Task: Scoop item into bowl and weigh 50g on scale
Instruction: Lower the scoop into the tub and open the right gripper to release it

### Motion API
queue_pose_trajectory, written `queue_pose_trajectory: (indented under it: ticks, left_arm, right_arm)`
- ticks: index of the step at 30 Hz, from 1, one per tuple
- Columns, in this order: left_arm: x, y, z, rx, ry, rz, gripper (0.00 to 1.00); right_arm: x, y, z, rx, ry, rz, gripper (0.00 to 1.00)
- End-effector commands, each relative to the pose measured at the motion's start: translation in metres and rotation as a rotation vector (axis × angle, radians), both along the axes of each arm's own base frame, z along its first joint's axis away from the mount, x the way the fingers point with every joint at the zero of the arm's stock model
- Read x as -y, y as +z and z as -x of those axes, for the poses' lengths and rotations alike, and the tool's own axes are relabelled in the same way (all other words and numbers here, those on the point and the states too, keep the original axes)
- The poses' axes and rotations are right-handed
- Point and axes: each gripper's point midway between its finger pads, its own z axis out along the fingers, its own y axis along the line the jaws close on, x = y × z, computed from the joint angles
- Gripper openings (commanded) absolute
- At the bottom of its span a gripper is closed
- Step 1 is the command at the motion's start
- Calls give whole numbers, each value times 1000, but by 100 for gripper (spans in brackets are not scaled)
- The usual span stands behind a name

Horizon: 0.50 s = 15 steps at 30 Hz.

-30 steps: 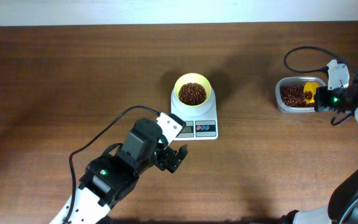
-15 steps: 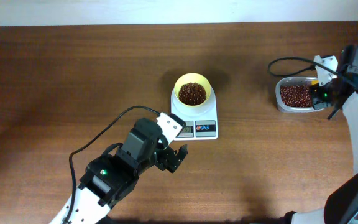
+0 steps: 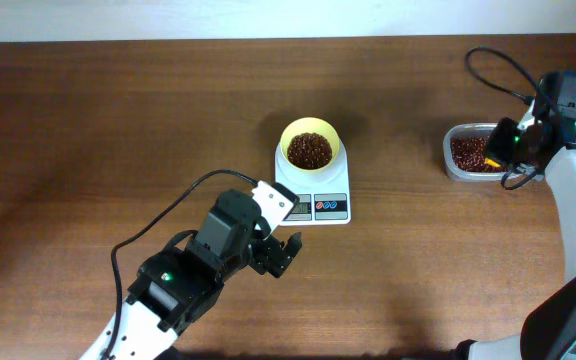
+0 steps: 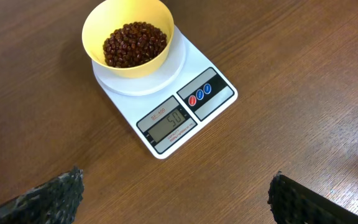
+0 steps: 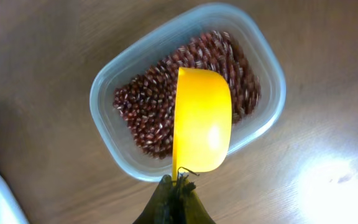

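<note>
1. Left gripper (image 3: 280,254): this is the nearest element. Its fingers are spread wide and hold nothing. It hangs just in front of the button end of the scale, so this is the arm closer to the weighing station.
2. Digital kitchen scale (image 4: 188,102): its long axis runs straight away from the left fingers, with the display (image 4: 168,119) and the round buttons at the near end. We read the small digits as fifty.
3. Pale-yellow bowl (image 4: 132,70): it stands upright on the far half of the scale, holding a mound of beans (image 4: 134,43) that sits below its rim.
4. Right gripper (image 5: 176,196): it is well apart to the right of the scale, with its fingers pressed together on the handle of the bright-yellow scoop (image 5: 202,118). The scoop points directly away from the fingers, and its cup is over the loose beans (image 5: 145,112) in the clear container (image 5: 272,81). We cannot tell whether the cup touches them.
5. Governing relation: the container lies directly beneath the scoop, while the bowl lies far to its left. If the reading holds, we judge that only a short lowering of the scoop remains, and no carry to the left.
</note>
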Motion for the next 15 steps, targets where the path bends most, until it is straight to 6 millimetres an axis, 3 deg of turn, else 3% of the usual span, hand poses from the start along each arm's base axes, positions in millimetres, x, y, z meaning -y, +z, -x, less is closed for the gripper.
queue_pose_trajectory:
  ticks: [1, 7, 12, 15]
  left_arm:
    - [2, -2, 2, 0, -21, -8, 99]
    - [2, -2, 2, 0, -21, -8, 99]
    - [2, -2, 2, 0, -21, -8, 99]
    - [2, -2, 2, 0, -21, -8, 99]
  right_arm:
    - [-3, 17, -5, 75, -338, -159, 4]
    - [18, 16, -8, 136, -695, -204, 4]
    - [7, 0, -12, 104, -832, -309, 4]
    - [-1, -9, -22, 97, -811, -311, 4]
